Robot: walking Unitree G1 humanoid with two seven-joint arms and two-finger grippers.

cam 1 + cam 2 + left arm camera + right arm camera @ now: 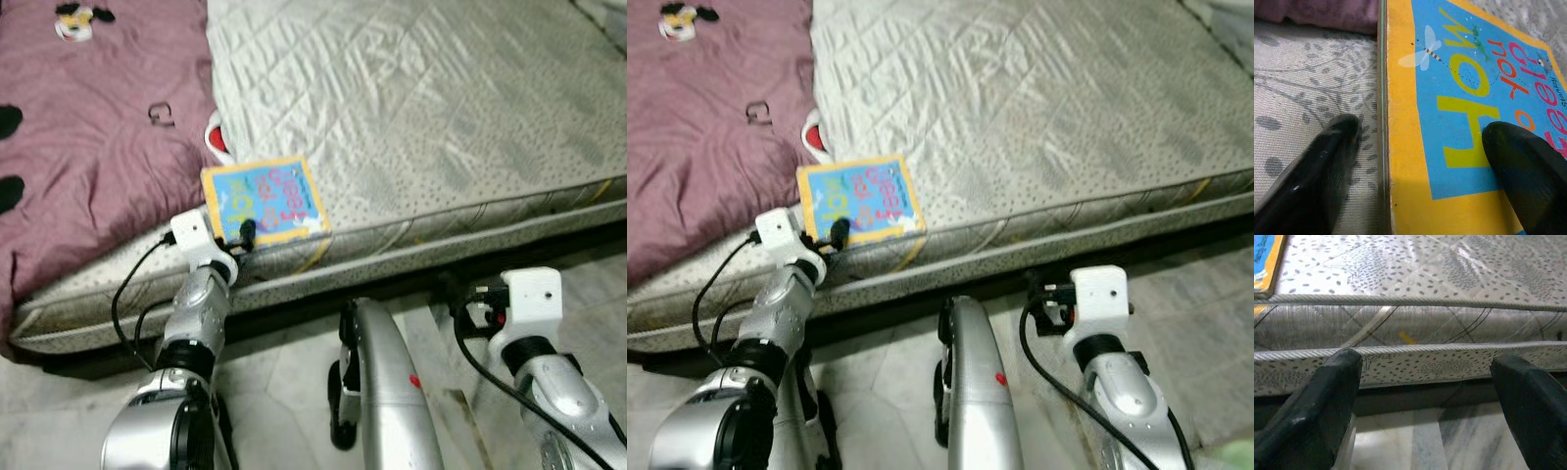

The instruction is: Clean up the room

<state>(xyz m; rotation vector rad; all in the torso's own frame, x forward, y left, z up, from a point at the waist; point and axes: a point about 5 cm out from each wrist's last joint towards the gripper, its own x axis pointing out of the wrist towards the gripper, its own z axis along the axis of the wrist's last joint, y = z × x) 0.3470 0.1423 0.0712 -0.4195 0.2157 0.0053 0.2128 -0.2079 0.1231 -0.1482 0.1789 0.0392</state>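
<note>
Book: a thin picture book (265, 202) with a yellow border and blue cover lies flat on the mattress (441, 108), near its front edge, just beside the maroon blanket (88, 137).
Left gripper: the left gripper (1420, 147) is at the book's near corner. Its fingers are spread apart and grasp nothing; one finger (1317, 166) rests on the mattress cloth just outside the book's long edge, the other (1528, 166) lies on the blue cover over the yellow lettering. The book's edge runs between the two fingers.
Right gripper: the right gripper (1425, 382) hangs in front of the bed's side, above the level of the mattress top and well apart from the book. Its fingers (1327, 396) are released and wide, with the mattress piping and the dark gap under the bed beyond them.
Blanket: it covers the bed beyond and to the outer side of the left fingers, with a cartoon patch (73, 20) at its far end.
Red and white item: a small one (217, 137) peeks out from under the blanket's edge, just beyond the book; what it is cannot be told.
Floor: pale marble floor (294, 392) lies under both arms.
</note>
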